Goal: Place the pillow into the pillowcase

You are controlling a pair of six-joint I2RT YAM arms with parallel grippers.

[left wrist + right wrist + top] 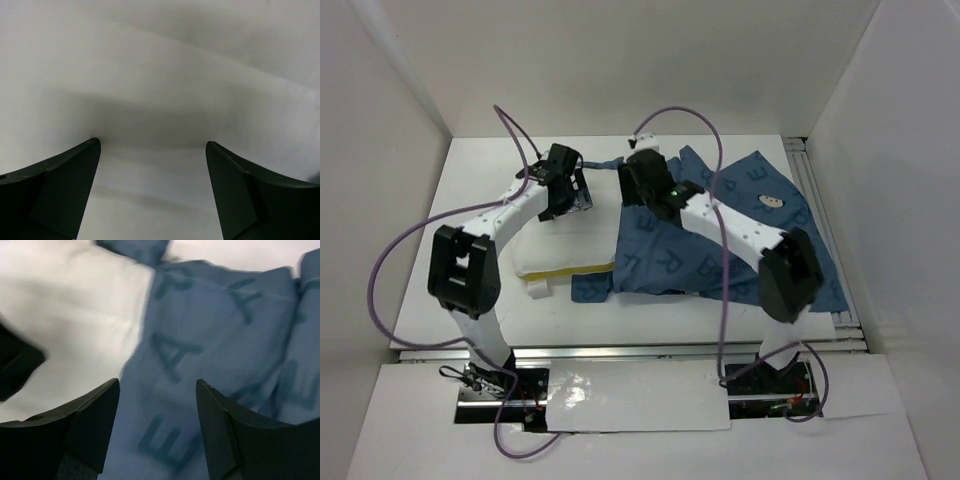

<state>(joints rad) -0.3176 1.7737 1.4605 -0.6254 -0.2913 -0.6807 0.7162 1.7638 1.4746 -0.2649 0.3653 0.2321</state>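
Top external view, pillow (552, 250) on table (470, 170) left of centre, right end covered by pillowcase (665, 255) spread rightward, left gripper (152, 145) jaws wide apart over a white surface, holding nothing, right gripper (157, 382) jaws apart above the pillowcase, empty

White table (485, 175), plain white walls (620, 60)
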